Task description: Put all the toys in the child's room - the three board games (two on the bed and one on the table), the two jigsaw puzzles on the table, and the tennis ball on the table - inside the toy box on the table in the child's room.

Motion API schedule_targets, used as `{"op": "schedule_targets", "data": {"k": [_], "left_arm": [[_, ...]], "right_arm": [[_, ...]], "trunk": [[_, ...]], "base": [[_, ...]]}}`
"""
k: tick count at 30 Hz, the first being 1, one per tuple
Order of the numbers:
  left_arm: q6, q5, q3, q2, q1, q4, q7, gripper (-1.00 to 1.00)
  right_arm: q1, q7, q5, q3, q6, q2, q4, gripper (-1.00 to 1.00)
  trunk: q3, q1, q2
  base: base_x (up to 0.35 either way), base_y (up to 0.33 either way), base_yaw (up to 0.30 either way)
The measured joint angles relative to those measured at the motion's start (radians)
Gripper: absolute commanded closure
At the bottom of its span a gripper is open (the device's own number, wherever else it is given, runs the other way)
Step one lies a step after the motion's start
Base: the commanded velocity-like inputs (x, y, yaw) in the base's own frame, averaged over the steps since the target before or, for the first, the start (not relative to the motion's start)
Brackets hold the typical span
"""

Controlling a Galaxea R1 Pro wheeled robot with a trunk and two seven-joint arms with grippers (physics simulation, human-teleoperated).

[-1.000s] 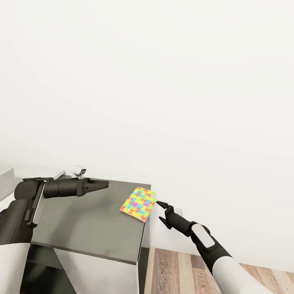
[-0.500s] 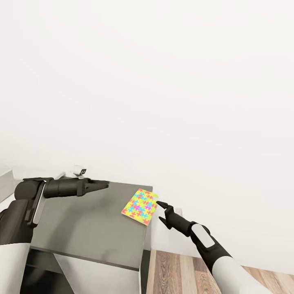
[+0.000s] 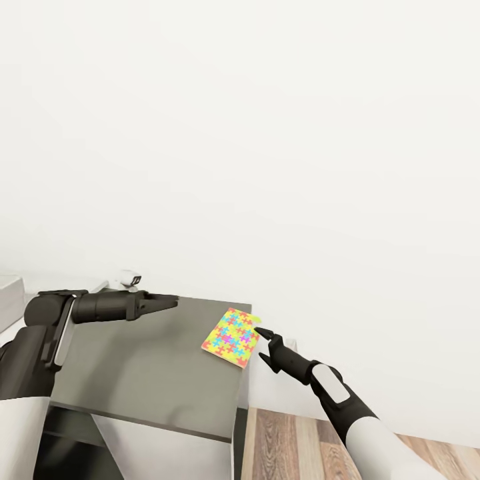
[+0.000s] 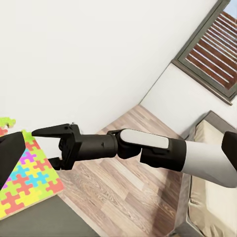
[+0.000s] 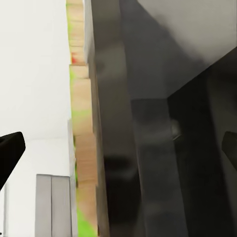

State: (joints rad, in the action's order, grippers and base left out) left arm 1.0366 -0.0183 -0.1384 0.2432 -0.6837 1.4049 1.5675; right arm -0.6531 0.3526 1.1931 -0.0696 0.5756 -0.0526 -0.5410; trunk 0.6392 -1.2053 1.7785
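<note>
**Puzzle lying at cabinet's right corner**

The left hand (image 3: 167,301) is hovering over the dark cabinet (image 3: 140,360), fingers spread wide. The puzzle (image 3: 232,337) is lying flat at the cabinet's far right corner. Just beside its edge, the right hand (image 3: 263,345) is holding its fingers spread.

A home bedroom (bed (image 4: 205,148), wood floor (image 3: 293,433), shuttered window (image 4: 210,47)).
</note>
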Motion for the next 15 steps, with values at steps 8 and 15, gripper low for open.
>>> {"op": "schedule_targets", "data": {"k": [8,15], "left_arm": [[0.0,0.001,0.0,-0.005,0.0,0.0,0.0,-1.0],[0.0,0.001,0.0,-0.006,0.0,0.0,0.0,-1.0]], "right_arm": [[-0.001,0.0,0.0,-0.001,0.001,-0.002,-0.002,-1.0],[-0.001,0.0,-0.002,-0.002,0.0,-0.013,-0.002,-1.0]], "trunk": [[0.0,0.0,0.0],[0.0,0.0,0.0]], "base": [[0.0,0.004,0.0],[0.016,0.0,0.0]]}}
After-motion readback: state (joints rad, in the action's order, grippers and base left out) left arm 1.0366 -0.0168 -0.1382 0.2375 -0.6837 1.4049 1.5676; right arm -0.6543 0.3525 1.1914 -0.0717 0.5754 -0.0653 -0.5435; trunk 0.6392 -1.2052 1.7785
